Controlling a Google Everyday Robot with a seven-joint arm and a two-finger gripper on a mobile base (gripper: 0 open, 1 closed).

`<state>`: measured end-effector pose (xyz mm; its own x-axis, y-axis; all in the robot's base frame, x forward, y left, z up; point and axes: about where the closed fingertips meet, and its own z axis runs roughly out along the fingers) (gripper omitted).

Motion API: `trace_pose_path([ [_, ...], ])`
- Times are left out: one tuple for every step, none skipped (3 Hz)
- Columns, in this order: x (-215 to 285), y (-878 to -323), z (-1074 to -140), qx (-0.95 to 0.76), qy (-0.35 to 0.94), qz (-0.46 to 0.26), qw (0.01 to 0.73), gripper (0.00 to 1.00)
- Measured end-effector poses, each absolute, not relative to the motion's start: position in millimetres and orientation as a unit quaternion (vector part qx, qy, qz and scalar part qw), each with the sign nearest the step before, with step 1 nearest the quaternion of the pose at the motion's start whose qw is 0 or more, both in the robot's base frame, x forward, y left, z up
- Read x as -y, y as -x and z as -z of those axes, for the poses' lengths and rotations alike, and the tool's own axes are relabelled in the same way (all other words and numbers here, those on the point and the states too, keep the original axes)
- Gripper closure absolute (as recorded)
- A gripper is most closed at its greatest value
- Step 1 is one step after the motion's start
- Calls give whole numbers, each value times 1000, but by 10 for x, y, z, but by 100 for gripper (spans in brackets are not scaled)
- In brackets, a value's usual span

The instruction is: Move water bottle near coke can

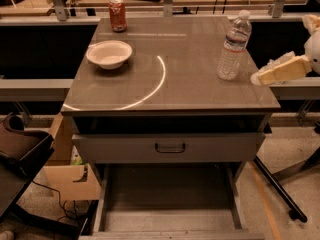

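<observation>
Clear plastic water bottle (234,46) stands upright by the worktop (200,91) right edge, at 10 o'clock from the tool (262,76), near but apart. Tool's spread: fully open. Coke can (117,15) sits well apart, at the bottle's 10 o'clock, far-left corner.

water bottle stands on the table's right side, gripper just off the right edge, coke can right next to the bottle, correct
Not quite. The camera view shows the coke can at the far left corner, behind the white bowl, well apart from the water bottle. The gripper is off the right edge.
</observation>
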<state>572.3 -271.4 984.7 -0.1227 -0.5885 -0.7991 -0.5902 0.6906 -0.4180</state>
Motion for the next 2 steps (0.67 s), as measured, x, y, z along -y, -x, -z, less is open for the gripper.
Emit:
trace_pose_path([
  [2705,-5760,-9825,-748,391,-8,536,0],
  [2649,-5868,-9727,-747,372,-22,551,0],
])
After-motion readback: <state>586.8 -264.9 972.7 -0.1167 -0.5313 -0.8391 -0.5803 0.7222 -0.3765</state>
